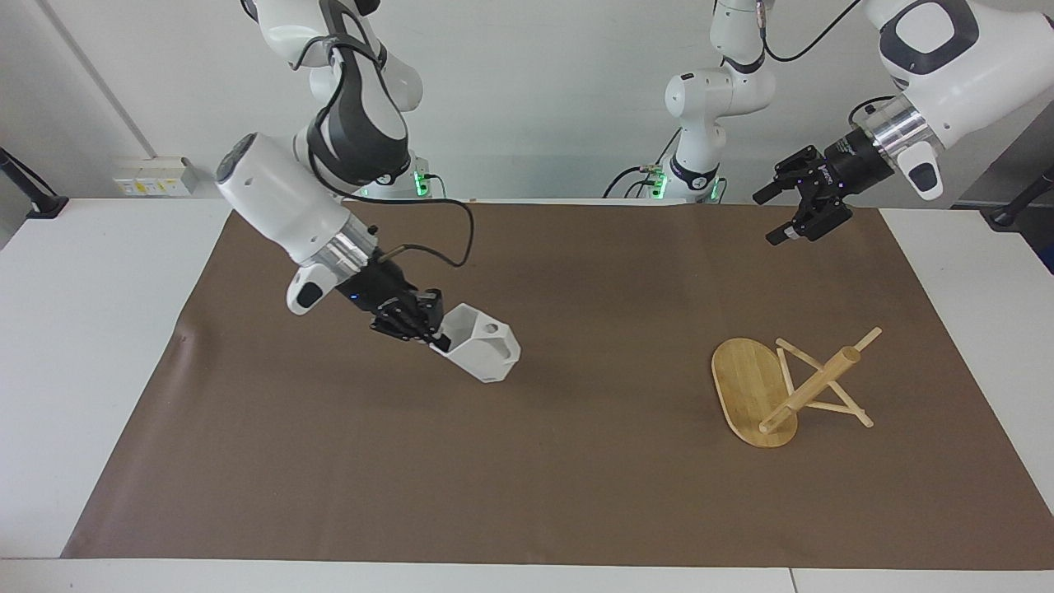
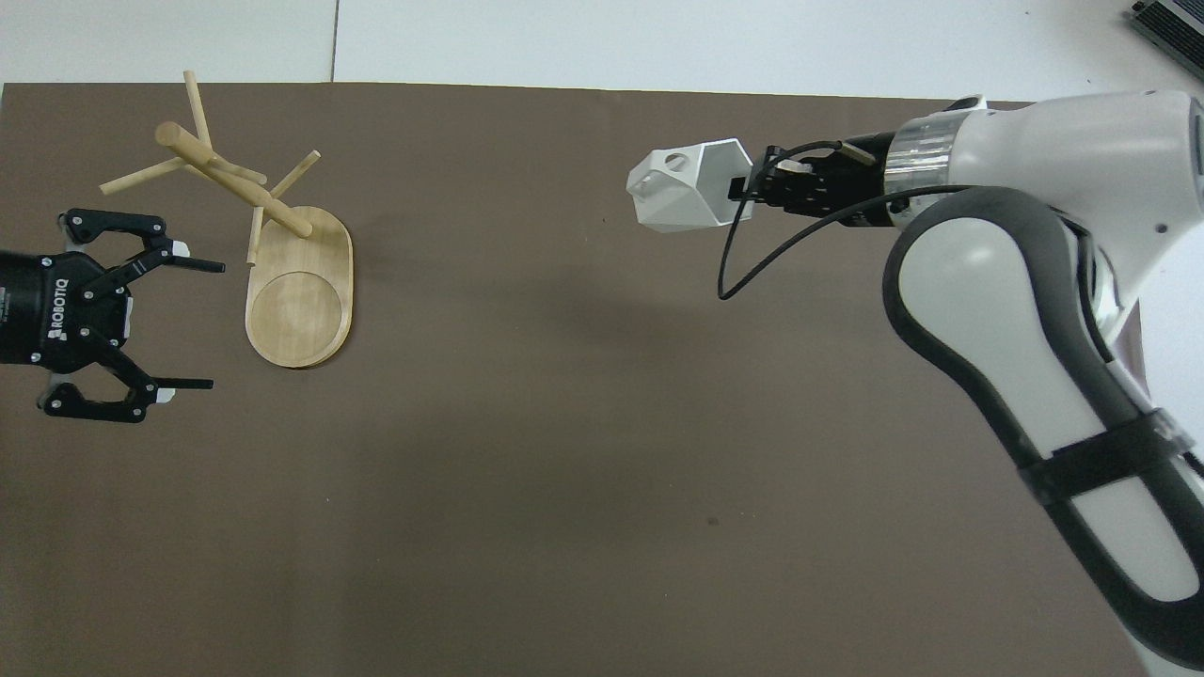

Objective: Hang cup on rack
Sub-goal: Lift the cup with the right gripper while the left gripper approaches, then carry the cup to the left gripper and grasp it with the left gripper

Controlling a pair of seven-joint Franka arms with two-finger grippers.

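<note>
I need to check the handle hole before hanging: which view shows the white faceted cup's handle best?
The overhead view: the white faceted cup turns its pierced handle toward that camera, hole plainly visible. The facing view shows the hole too, smaller, on the cup's upper face.

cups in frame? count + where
1. The cup is in the air over the mat's middle, gripped at its rim by the right gripper, tilted, with its handle pointing toward the rack. None on the rack's pegs.
</note>
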